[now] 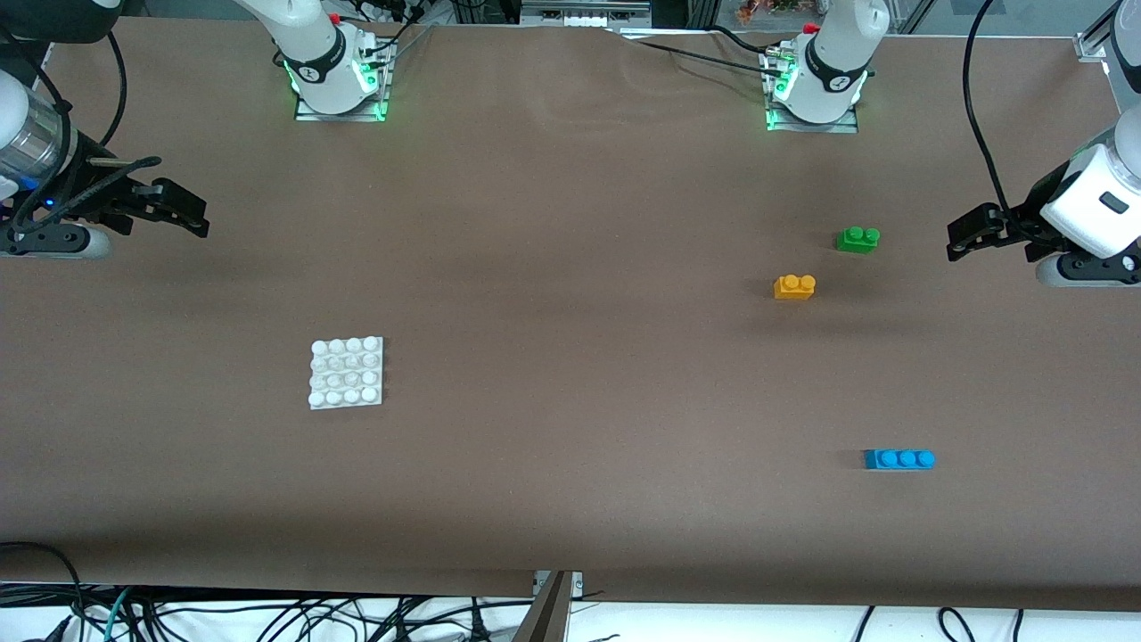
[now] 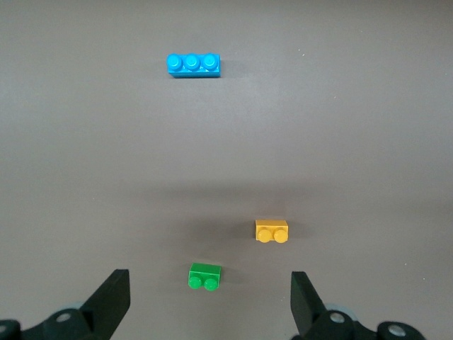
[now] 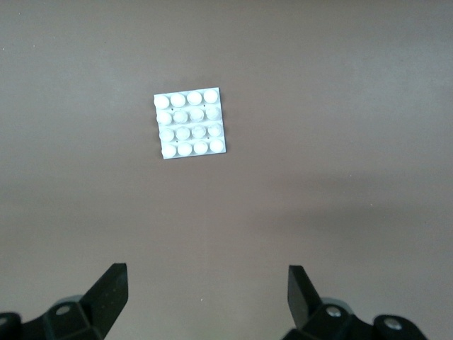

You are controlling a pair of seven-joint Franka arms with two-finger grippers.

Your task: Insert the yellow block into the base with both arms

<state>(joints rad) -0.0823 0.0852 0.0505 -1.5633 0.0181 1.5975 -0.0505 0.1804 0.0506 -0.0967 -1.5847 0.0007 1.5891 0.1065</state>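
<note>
Fingers spread wide and empty on both the left gripper (image 1: pixel 956 239) and right gripper (image 1: pixel 198 214) — nothing grasped yet — the yellow block (image 1: pixel 794 286) sits on the worktop (image 1: pixel 570 357) just beside a green brick (image 1: pixel 857 239), well apart from the base (image 1: pixel 347 373); picking it up comes next.

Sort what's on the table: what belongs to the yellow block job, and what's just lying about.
For the job: yellow block, white base, left gripper and right gripper, both open and empty.
Lying about: green brick, blue brick.
</note>
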